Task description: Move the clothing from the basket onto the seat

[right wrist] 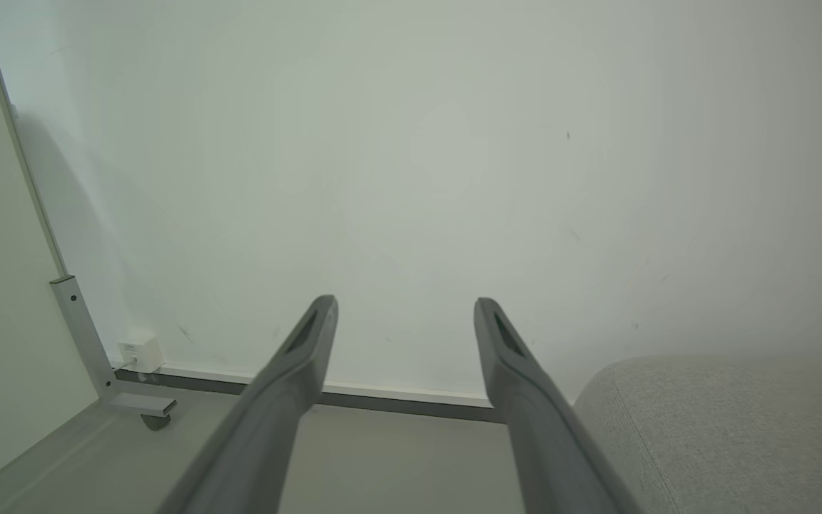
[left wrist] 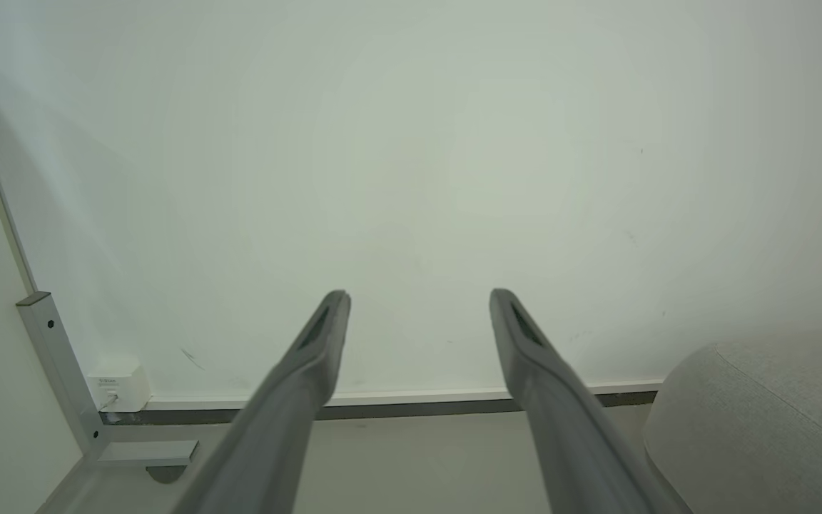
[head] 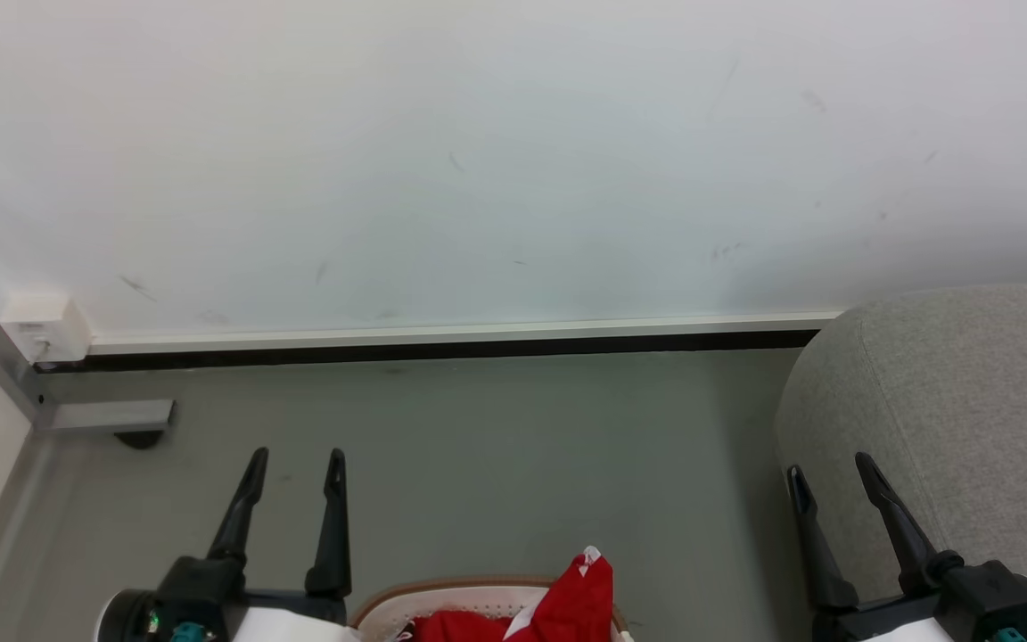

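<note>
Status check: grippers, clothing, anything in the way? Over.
Left gripper and right gripper open, both empty. Red clothing in the basket, untouched. Seat on the right; no obstacle seen on the way.

Red clothing (head: 558,606) with white trim is heaped in the white, brown-rimmed basket (head: 406,596) on the floor, one fold raised above the rim. The light grey upholstered seat (head: 959,401) is set well apart, bare.
</note>
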Robot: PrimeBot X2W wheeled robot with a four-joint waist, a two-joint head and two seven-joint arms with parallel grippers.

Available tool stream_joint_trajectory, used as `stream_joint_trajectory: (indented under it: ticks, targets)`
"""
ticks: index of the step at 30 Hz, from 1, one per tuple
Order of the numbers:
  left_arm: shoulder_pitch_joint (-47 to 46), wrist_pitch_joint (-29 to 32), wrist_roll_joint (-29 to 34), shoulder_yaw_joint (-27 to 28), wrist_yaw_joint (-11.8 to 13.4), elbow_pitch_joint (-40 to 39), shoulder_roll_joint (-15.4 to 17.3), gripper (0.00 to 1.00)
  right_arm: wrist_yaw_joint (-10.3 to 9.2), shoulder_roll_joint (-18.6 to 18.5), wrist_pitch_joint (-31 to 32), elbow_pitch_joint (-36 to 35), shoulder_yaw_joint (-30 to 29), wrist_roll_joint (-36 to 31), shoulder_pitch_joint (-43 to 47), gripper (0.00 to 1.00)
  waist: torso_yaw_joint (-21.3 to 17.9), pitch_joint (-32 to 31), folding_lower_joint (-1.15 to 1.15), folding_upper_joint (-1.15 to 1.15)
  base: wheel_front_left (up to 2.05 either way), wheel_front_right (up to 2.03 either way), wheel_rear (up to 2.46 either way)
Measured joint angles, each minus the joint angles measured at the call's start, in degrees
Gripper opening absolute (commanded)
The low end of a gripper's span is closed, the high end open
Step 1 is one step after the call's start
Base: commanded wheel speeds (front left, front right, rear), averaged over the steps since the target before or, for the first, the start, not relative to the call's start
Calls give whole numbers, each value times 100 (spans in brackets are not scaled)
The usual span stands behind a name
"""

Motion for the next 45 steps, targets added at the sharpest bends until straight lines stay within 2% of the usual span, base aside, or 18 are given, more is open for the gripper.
stream_joint_trajectory:
  ticks: [21,33,38,45]
  targets:
    - [34,-42,113,36,48,-35,-12,100,0,-2,-34,-32,0,-70,-1,100,-47,-50,0,0,0,0,0]
    - [42,-43,9,114,30,177,-18,100,0,-4,-34,-101,43,49,-144,100,-534,176,0,0,0,0,0]
    - [-126,-43,-151,91,-174,637,-21,100,0,-10,-34,-182,42,52,-293,100,-739,472,0,0,0,0,0]
    - [-796,-7,-247,3,-465,1694,87,100,0,-9,-35,-410,-48,57,-632,100,-991,1124,1,0,0,0,0]
